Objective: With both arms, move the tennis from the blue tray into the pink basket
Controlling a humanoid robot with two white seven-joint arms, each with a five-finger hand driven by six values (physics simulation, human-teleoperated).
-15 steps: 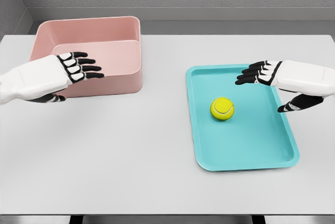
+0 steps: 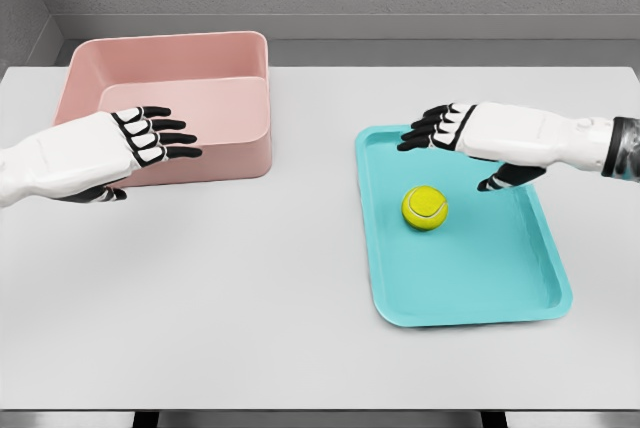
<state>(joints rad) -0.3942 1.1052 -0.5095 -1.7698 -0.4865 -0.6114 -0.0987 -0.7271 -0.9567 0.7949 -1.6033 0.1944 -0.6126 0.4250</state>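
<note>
two hands hang over one wide white counter [image 2: 300,328], and everything here can be placed against the blue tray [image 2: 470,293] lying on the counter's right half. the pink basket [image 2: 215,60] is next in size; it sits well to the left of the tray and a little farther back, its open top showing a bare pink floor. the tray itself is a shallow teal rectangle with rounded corners, set slightly askew so its near end drifts rightward. the left hand [image 2: 110,148] hovers far to the left of the tray, in front of the basket's near wall, palm down with its black-tipped fingers spread and holding nothing. the right hand [image 2: 480,143] hovers above the tray's far end, reaching in from the right, its fingers loosely spread toward the left and its thumb pointing down toward the tray floor, grasping nothing. the tennis ball [image 2: 424,207], yellow-green, rests on the tray floor in the far half, just below and left of the right thumb, apart from it.
</note>
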